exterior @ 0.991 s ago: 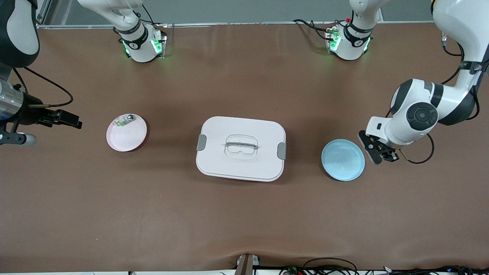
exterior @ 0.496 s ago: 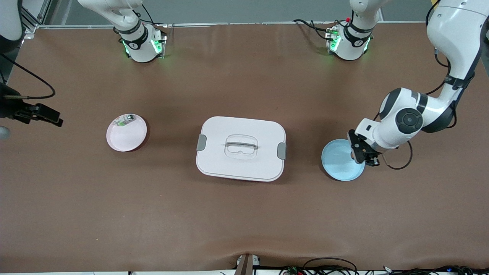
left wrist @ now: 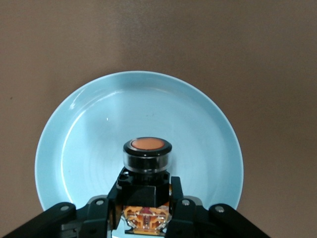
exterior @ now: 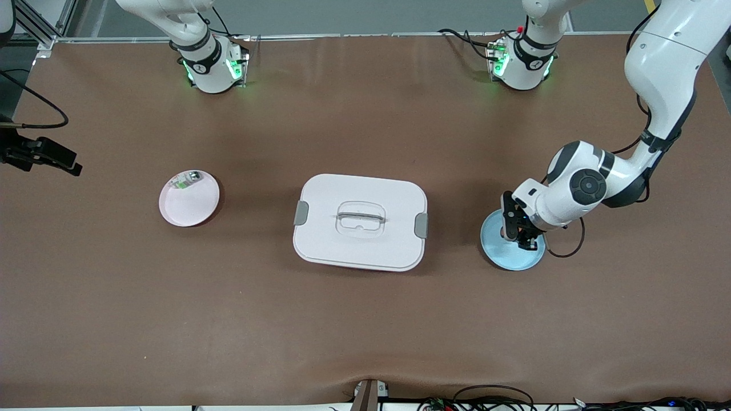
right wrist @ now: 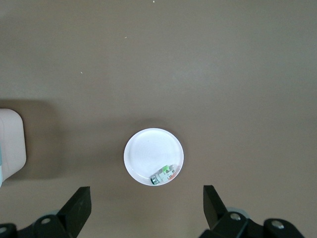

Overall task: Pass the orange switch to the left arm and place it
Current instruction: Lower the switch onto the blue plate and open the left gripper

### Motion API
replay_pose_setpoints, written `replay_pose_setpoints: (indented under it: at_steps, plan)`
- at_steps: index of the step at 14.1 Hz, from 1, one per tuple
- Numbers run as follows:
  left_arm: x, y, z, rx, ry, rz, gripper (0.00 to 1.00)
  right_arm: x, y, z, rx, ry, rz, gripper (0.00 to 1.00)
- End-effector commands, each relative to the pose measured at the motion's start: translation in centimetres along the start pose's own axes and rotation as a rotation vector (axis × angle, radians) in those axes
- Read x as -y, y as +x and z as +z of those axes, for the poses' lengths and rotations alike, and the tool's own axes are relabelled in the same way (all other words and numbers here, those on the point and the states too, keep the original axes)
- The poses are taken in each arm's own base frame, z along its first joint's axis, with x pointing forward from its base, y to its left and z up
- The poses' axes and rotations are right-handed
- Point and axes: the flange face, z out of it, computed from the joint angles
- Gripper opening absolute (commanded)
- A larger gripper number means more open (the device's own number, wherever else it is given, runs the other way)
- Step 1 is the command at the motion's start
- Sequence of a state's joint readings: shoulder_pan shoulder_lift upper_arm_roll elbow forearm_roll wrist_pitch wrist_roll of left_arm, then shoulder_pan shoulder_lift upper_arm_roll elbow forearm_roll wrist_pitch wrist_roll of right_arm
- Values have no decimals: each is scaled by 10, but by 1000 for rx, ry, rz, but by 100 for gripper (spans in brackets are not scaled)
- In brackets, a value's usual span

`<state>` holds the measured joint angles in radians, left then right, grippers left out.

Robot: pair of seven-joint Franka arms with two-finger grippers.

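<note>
My left gripper (exterior: 518, 233) is shut on the orange switch (left wrist: 147, 154), a black cylinder with a round orange cap, and holds it over the middle of the light blue plate (exterior: 510, 258). In the left wrist view the plate (left wrist: 94, 124) fills the space under the gripper (left wrist: 147, 198). The front view shows only a bit of the switch. The white box (exterior: 360, 221) with grey latches sits mid-table, between the two plates. My right gripper (exterior: 54, 155) is open and empty, high over the table edge at the right arm's end; its wrist view shows the fingers (right wrist: 78, 206) wide apart.
A pale pink-white plate (exterior: 191, 205) lies toward the right arm's end and holds a small green-and-clear part (exterior: 185, 182). The plate (right wrist: 148, 148), the part (right wrist: 164, 175) and a box corner (right wrist: 11, 144) show in the right wrist view. Cables run along the table's near edge.
My left gripper has moved from beside the blue plate to over its middle, with the switch. My right gripper has drawn back toward the table edge at its end.
</note>
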<state>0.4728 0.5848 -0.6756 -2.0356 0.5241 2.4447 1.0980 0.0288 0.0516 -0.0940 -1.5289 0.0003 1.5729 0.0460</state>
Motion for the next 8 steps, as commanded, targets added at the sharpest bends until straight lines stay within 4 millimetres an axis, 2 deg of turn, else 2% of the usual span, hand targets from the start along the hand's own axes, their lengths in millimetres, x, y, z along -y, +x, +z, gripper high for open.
replay_pose_setpoints:
  at_steps: [1,5,6,7,8]
  plan:
    - [1,1,7,16,19,41,0,0,-5,-4,-2,14,-11,100]
    - [0,0,13,64,40,8,0,2,-4,-6,-9,15,-16,100]
    - [-2,1,14,81,49,-25,5,2,-3,-6,-10,14,-16,100]
    - [-2,-2,15,86,54,-67,93,2,-3,-7,-13,15,-16,100]
    - [-1,-3,13,86,56,-94,100,3,-3,-7,-15,14,-18,100]
